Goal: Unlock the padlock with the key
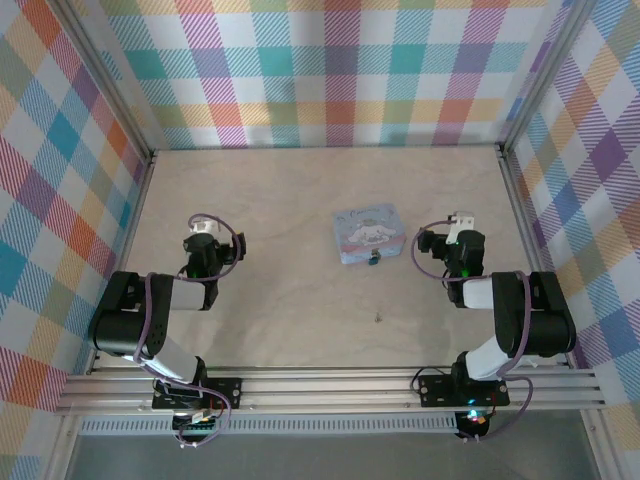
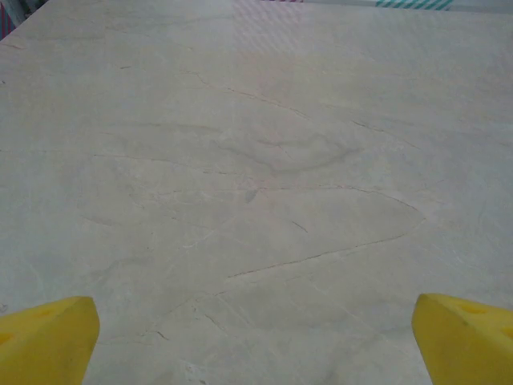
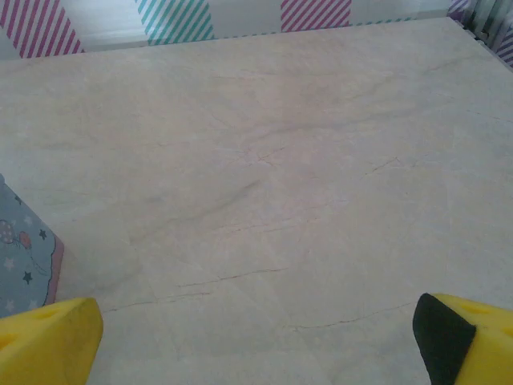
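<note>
Pale table (image 1: 290,190); padlock (image 1: 373,258) just beside tin (image 1: 366,228) — left hand (image 2: 253,325) and right hand (image 3: 256,325) spread wide, empty.

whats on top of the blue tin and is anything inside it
Nothing rests on the tin; its cartoon-printed lid is bare. The lid is shut, so the inside is hidden. The padlock sits by its near edge.

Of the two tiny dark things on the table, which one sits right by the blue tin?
The blue-green padlock, at the near edge of the tin; the key lies by itself, well clear of it.
</note>
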You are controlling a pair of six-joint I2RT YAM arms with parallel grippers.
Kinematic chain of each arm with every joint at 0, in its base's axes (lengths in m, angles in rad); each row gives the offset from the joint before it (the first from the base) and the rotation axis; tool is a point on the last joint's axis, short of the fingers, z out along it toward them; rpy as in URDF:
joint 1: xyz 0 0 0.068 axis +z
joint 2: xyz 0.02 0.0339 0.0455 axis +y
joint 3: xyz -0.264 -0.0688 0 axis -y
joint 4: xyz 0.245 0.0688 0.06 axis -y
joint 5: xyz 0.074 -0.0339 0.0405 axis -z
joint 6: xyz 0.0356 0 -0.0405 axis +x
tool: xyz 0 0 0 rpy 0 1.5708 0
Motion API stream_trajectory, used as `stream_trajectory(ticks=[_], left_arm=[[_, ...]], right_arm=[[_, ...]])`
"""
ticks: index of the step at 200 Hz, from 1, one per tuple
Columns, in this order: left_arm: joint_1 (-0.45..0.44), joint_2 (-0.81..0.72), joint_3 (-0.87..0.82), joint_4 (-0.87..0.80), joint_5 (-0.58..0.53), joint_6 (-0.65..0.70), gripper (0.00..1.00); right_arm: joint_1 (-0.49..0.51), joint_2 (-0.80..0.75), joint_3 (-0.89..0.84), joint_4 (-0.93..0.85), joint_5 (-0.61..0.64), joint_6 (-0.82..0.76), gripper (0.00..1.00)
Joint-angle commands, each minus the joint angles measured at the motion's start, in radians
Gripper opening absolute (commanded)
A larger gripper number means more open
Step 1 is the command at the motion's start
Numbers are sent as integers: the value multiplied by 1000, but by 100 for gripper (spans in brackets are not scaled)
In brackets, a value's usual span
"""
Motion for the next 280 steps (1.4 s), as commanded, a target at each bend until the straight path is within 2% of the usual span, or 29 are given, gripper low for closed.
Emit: stream_trajectory(ticks=[1,183,201,243,266,280], left_arm=[[6,3,12,2,16,-5,100],[5,-8,10,-1,-4,-16,100],[6,-86,20,-80,-42,-29,100],[4,-287,65,-268,-92,-88,100],[4,-371,147,-429,-50,-192,100],[4,-396,225,-556,12,-253,100]], right_arm=[[1,-2,13,4,-16,-1,100],[1,-8,17,-1,-41,-10,100],[0,-73,59,-127,-98,-34,100],[0,-296,128,-433,-27,35,100],[0,-404,208,-660,-24,126,100],[0,-462,249,-780,-48,181,100]])
